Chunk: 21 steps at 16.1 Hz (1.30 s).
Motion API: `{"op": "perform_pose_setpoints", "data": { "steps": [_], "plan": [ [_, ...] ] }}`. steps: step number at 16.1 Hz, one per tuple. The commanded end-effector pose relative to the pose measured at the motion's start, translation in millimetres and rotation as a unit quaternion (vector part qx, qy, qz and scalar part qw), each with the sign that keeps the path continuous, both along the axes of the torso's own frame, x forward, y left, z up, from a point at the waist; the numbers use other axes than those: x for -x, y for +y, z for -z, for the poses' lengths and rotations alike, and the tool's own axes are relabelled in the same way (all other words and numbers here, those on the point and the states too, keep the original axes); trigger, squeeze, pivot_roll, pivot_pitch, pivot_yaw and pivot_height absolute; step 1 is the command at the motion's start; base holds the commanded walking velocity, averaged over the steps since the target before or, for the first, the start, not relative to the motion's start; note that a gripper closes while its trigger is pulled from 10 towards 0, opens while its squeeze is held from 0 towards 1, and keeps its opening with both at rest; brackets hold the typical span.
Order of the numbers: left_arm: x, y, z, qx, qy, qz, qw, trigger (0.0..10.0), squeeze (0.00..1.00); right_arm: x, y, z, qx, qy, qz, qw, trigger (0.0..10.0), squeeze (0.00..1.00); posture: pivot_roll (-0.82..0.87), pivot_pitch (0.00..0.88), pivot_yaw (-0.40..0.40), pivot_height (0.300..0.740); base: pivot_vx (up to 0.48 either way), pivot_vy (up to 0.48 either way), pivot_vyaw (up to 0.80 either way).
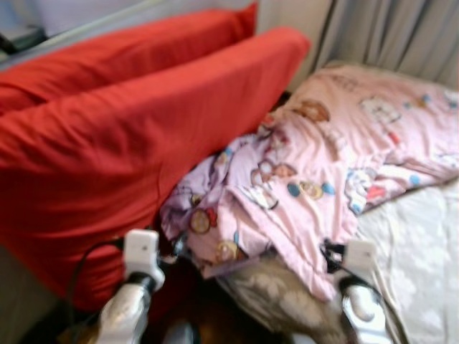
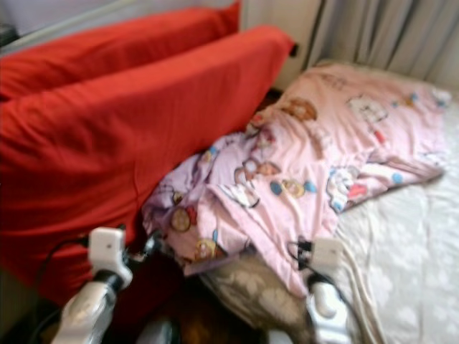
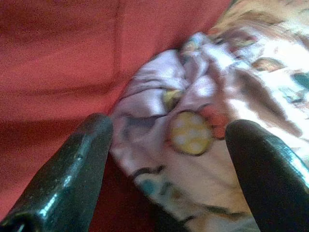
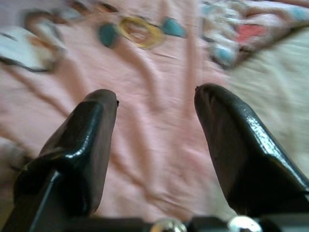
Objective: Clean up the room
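Note:
A crumpled pink blanket (image 1: 315, 165) with cartoon prints lies bunched across the bed, its near edge heaped against a red cushion (image 1: 129, 136). My left gripper (image 3: 169, 128) is open, its fingers on either side of the blanket's bunched lilac corner (image 3: 193, 135) beside the red fabric. Over the blanket's pink near edge (image 4: 154, 140), my right gripper (image 4: 157, 99) is also open, with nothing between its fingers. Both silver wrists (image 1: 140, 265) (image 1: 358, 276) show at the bottom of the eye views.
Two long red cushions (image 2: 107, 122) lean along the left. A pale patterned sheet (image 1: 416, 251) covers the bed at right. The bed's shaded corner (image 1: 280, 297) peeks from under the blanket. Grey curtains (image 1: 387, 29) hang behind.

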State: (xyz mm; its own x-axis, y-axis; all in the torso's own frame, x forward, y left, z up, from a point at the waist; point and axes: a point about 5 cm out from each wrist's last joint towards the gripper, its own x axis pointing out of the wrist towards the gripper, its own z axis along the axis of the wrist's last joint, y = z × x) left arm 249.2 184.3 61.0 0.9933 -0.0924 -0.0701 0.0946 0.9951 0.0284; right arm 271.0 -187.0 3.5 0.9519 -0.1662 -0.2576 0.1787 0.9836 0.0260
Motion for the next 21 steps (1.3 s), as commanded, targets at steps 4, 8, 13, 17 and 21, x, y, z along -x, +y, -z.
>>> {"op": "perform_pose_setpoints", "data": {
  "steps": [4,8,13,17,21],
  "plan": [
    [-1.9,-3.2,-5,0.004,-0.007,0.002,1.0,10.0,0.0,7.0,-16.2,11,-0.007,0.043,0.033,0.999,10.0,0.0,0.02,0.08,0.019,0.635,0.0,0.0,0.0],
    [-4.2,-2.0,-6,0.002,-0.008,0.001,1.0,10.0,0.0,4.9,-18.9,14,-0.014,0.061,0.041,0.997,10.0,0.0,0.03,0.094,0.027,0.635,0.0,0.0,0.0],
    [-2.9,-2.0,-8,0.001,-0.009,0.002,1.0,10.0,0.0,0.2,-15.5,12,-0.023,0.058,0.041,0.997,10.0,0.0,0.04,0.118,0.042,0.62,0.0,0.0,0.0],
    [1.3,-1.1,-9,-0.002,-0.006,0.005,1.0,10.0,0.0,6.2,-12.6,26,-0.079,0.109,0.061,0.989,10.0,0.0,0.05,0.135,0.055,0.62,0.0,0.0,0.0],
    [11.4,2.7,-11,-0.008,0.002,0.005,1.0,10.0,0.0,7.2,-10.1,32,-0.105,0.152,0.071,0.98,10.0,1.0,0.08,0.174,0.069,0.62,0.0,0.0,0.0]
  ]
}}
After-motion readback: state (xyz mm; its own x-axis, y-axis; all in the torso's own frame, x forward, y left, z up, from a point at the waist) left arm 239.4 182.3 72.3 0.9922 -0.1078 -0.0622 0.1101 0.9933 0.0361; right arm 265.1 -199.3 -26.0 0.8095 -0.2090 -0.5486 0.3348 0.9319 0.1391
